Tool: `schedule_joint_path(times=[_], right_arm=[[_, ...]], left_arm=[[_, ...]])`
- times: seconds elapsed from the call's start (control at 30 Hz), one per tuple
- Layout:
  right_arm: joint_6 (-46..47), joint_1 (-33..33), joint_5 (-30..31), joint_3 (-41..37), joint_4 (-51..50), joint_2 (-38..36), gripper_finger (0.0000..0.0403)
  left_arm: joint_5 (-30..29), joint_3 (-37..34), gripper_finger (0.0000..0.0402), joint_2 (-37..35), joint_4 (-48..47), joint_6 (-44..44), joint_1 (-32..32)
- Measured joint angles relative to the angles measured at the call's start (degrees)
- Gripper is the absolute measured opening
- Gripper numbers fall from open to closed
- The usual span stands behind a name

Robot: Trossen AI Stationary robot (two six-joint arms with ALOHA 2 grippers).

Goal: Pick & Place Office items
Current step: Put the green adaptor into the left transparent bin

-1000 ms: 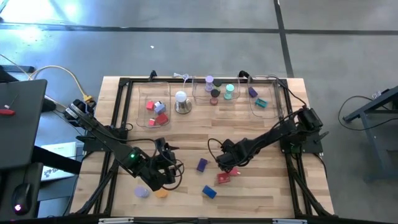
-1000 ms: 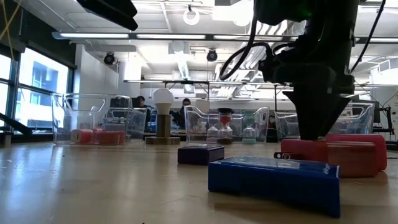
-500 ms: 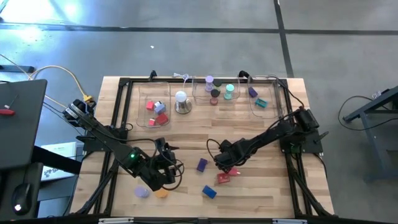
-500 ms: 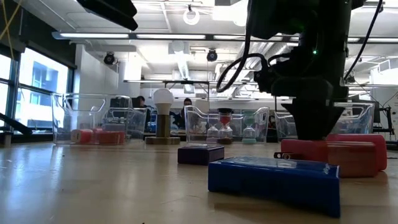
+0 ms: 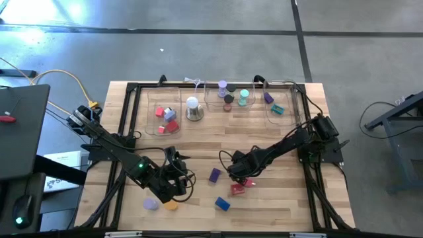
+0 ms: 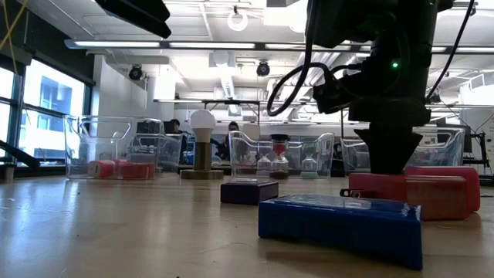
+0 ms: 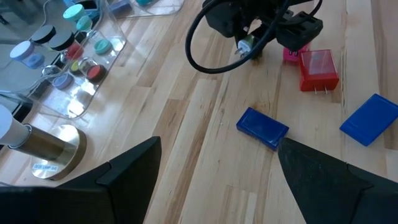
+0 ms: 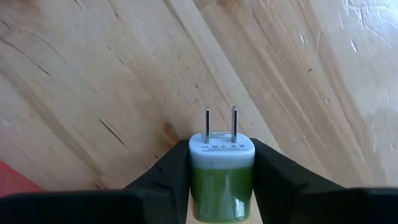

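Since a moment ago my right gripper (image 8: 221, 180) has closed on the green plug block (image 8: 221, 171); next, lift it toward the trays (image 5: 281, 112); left gripper (image 7: 217, 168) waits open.

The right gripper (image 5: 239, 177) has been shifted slightly leftward over the table (image 5: 277, 205) since the earlier views, and its fingers (image 8: 174, 171) have been closed onto the green plug block (image 8: 221, 177).
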Motion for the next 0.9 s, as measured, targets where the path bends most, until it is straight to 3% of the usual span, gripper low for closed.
schedule_joint_path(times=[0.47,0.63,0.9], right_arm=[[-6.7,2.6,0.1,4.0,-0.2,0.0,0.0123],[-9.8,3.0,4.5,7.3,0.3,0.0,0.0123],[-15.6,4.3,6.3,11.2,1.5,0.0,0.0123]], left_arm=[[-0.3,0.0,0.0314,0.0,0.3,0.0,0.0],[-5.5,0.0,0.0314,0.0,2.8,0.5,0.0],[-8.3,0.0,0.0314,0.0,3.2,15.3,-1.5]])
